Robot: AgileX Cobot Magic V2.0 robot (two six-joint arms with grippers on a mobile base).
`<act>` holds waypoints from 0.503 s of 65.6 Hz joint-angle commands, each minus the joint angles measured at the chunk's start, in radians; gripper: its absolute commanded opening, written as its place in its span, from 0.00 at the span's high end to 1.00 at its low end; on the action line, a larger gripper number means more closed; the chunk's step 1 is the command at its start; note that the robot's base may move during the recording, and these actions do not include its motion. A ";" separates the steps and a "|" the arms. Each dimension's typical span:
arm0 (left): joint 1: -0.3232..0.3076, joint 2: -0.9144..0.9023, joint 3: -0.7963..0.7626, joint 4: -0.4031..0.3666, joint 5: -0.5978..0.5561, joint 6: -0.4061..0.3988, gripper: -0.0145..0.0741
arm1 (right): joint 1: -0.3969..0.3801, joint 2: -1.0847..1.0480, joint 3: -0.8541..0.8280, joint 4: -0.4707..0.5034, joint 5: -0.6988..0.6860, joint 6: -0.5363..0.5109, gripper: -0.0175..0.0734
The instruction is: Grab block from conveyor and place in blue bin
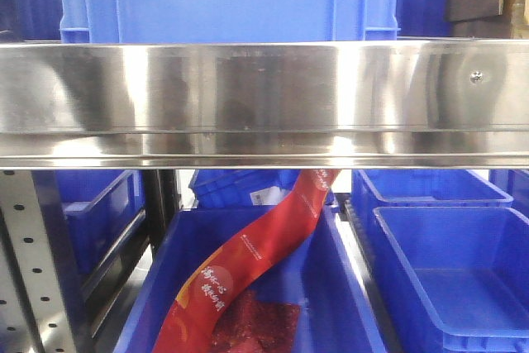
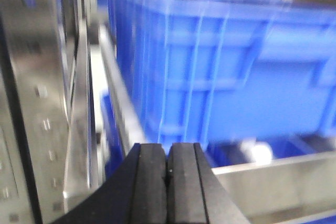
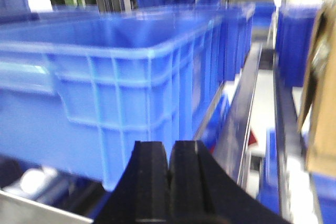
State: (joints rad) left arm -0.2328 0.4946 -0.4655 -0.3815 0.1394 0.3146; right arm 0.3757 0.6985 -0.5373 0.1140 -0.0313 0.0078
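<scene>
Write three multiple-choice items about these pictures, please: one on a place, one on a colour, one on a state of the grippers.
1. Where does the red banner lie in the front view?
A. On top of the steel shelf
B. Running down into a blue bin under the steel shelf
C. Between the gripper fingers

2. What colour is the large crate ahead of the right gripper?
A. Blue
B. Green
C. Grey

3. How do the black fingers of the left gripper stand?
A. Wide apart
B. Closed around a block
C. Pressed together, nothing between them

Answers: 1 B, the banner slopes from below the steel shelf into the blue bin. 2 A, its ribbed walls are blue. 3 C, the pads meet and hold nothing.
</scene>
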 commanded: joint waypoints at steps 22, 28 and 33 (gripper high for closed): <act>0.001 -0.129 0.004 -0.010 -0.059 -0.003 0.96 | -0.005 -0.093 0.006 -0.006 -0.033 -0.001 0.99; 0.001 -0.129 0.004 -0.010 -0.059 -0.003 0.96 | -0.005 -0.093 0.006 -0.006 -0.033 -0.001 0.99; 0.001 -0.129 0.004 -0.010 -0.059 -0.003 0.96 | -0.008 -0.096 0.006 -0.006 -0.033 -0.001 0.99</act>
State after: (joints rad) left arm -0.2328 0.3717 -0.4639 -0.3851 0.0997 0.3146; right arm 0.3757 0.6130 -0.5366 0.1140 -0.0379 0.0078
